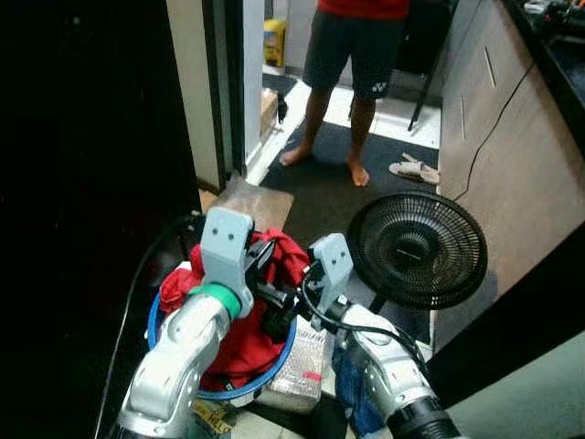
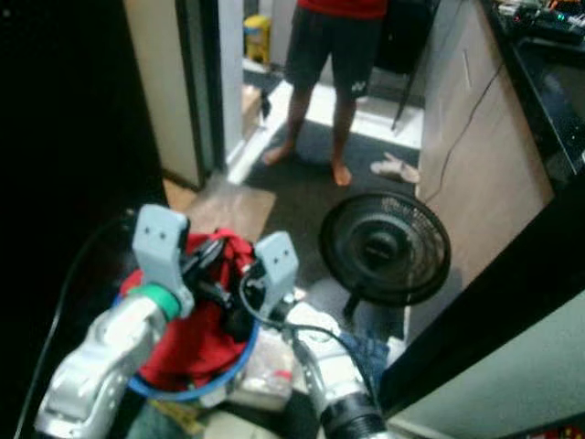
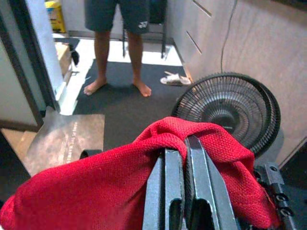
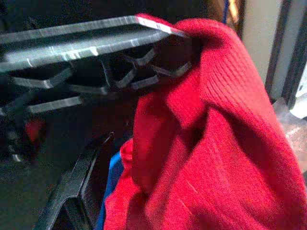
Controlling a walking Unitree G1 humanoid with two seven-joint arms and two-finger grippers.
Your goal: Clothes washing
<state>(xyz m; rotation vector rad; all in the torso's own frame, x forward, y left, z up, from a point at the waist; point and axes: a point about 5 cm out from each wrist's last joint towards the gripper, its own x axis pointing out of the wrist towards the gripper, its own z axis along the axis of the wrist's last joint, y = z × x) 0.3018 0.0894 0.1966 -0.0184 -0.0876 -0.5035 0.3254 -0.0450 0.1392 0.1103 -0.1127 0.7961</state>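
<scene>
A red garment (image 1: 239, 340) is heaped in a round basket with a blue rim (image 1: 277, 368) on the floor below me. My left gripper (image 1: 271, 260) is over the basket, shut on a raised fold of that garment; in the left wrist view its fingers (image 3: 169, 178) pinch the red cloth (image 3: 96, 187) at its peak. My right gripper (image 1: 285, 311) reaches in from the right and sits close beside the left one. It is open. In the right wrist view one of its fingers (image 4: 79, 187) lies next to the hanging red cloth (image 4: 216, 143), and the other is at the lower left.
A black floor fan (image 1: 417, 249) stands just right of the basket. A barefoot person (image 1: 352, 50) stands on the dark mat ahead, slippers (image 1: 413, 169) nearby. Cabinet fronts (image 1: 512, 155) line the right, a door frame (image 1: 218, 91) the left. A wrapped package (image 1: 297, 373) and blue cloth (image 1: 352, 391) lie near me.
</scene>
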